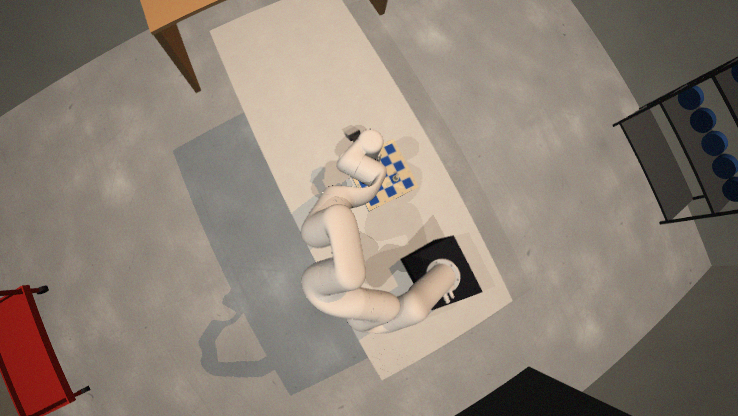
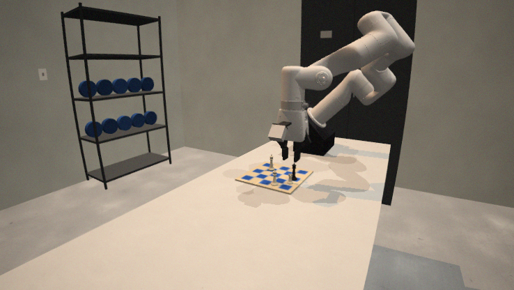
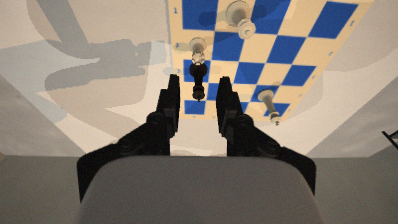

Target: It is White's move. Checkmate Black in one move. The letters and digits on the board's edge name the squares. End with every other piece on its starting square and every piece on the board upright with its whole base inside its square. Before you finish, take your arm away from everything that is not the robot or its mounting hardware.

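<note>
A small blue and tan chessboard [image 2: 271, 176] lies on the long white table; it also shows in the top view [image 1: 391, 175] and the wrist view [image 3: 260, 55]. A black piece [image 2: 294, 172] [image 3: 198, 81] stands upright near the board's edge, also seen from the wrist. Three white pieces stand upright: one at the far side [image 2: 271, 162], one in the middle [image 2: 274, 177], and a small one [image 2: 290, 178] right beside the black piece. My gripper [image 2: 290, 158] hovers above the black piece, clear of it. Its fingers stand partly apart with nothing between them.
The arm's black base [image 1: 441, 271] sits on the table behind the board. A black shelf rack [image 2: 115, 93] with blue cylinders stands off the table to the left. A red cart [image 1: 25, 351] and a wooden table [image 1: 170, 20] stand on the floor.
</note>
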Tool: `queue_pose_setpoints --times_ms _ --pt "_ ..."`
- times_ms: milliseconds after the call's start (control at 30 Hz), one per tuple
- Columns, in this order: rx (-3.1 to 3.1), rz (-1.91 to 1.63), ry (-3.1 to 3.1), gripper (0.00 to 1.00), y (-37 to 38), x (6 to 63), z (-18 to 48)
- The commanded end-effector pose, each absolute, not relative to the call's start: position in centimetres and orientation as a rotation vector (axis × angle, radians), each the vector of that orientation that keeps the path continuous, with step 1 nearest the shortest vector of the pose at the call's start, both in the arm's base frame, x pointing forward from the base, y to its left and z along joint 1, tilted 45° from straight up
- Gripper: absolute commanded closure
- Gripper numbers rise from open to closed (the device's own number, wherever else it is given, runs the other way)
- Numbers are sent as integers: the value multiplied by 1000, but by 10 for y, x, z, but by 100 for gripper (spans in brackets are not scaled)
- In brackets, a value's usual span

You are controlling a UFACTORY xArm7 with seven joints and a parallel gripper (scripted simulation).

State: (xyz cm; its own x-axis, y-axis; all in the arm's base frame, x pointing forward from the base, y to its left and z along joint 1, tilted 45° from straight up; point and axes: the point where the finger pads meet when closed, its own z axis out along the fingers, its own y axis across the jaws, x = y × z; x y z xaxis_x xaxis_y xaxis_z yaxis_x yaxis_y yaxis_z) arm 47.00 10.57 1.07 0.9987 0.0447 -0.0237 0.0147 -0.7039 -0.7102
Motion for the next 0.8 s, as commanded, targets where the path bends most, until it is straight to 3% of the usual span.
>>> queue_pose_setpoints --times_ms 0,167,200,767 --pt "-2352 47 -40 63 97 471 19" --pt "-2352 47 -40 63 95 471 21" --pt "-2352 47 -40 0 95 471 21" --pt "-2352 47 -40 0 95 471 21"
